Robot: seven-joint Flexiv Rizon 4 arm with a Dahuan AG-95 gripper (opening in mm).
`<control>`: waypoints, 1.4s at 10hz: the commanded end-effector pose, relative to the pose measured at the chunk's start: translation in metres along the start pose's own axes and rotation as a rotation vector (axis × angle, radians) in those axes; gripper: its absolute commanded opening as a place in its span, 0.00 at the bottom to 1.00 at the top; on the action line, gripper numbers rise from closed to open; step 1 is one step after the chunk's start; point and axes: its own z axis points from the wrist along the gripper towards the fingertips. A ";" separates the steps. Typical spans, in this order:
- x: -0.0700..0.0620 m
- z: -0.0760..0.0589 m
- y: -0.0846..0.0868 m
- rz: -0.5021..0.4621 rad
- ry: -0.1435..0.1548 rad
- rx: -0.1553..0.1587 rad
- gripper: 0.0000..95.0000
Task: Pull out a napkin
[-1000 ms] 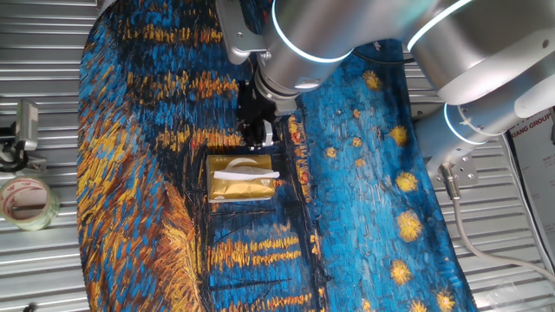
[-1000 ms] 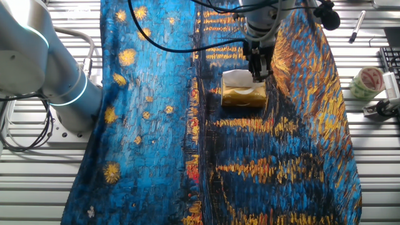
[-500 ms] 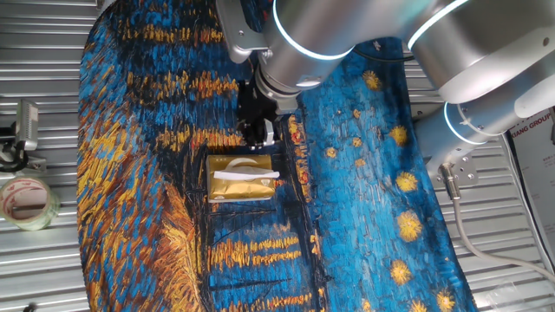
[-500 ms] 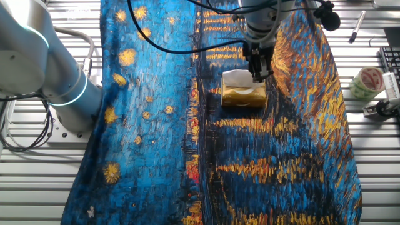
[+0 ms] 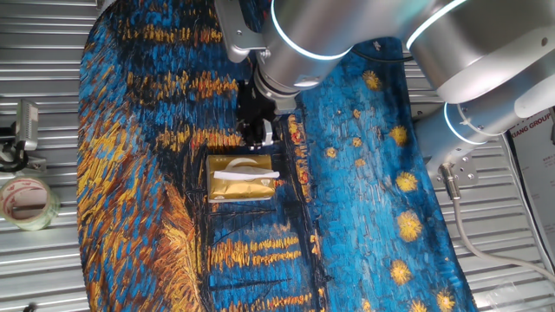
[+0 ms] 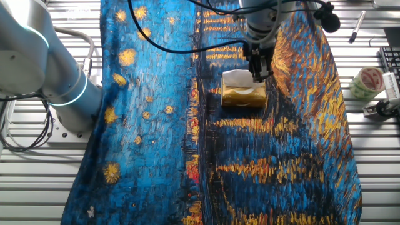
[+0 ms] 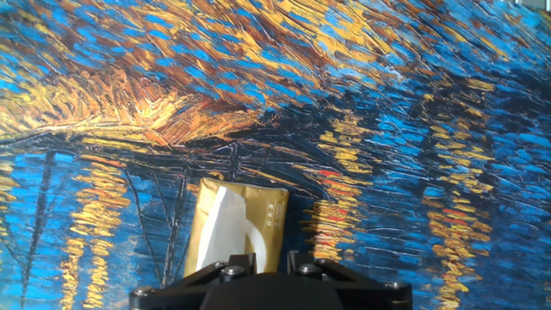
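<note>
Surface: a table of ribbed grey metal slats [image 5: 52, 277] is covered down the middle by a cloth [image 5: 156, 173] printed with thick blue and gold brushstrokes and yellow stars.
Room: a roll of tape [image 5: 26, 202] is seen on the bare slats beside the cloth; a pen [image 6: 358, 26] lies near the far edge in the other fixed view.
Box: a shiny gold rectangular box [image 5: 240, 179] lies flat on the cloth, its top slit showing in the hand view.
Napkin: a thin, creased white napkin [image 6: 235, 78] pokes out of the box top, soft and folded.
Gripper: the dark gripper [image 6: 258, 73] is held well above the box and the napkin; whether its fingers are apart or together cannot be told.
Arm: smooth silver casings with glowing light-blue rings are seen.
</note>
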 end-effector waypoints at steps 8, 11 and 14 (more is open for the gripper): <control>0.000 0.000 0.000 -0.003 -0.007 -0.022 0.20; 0.000 0.000 0.000 0.001 -0.005 -0.016 0.20; 0.000 0.000 0.000 -0.026 -0.009 -0.022 0.20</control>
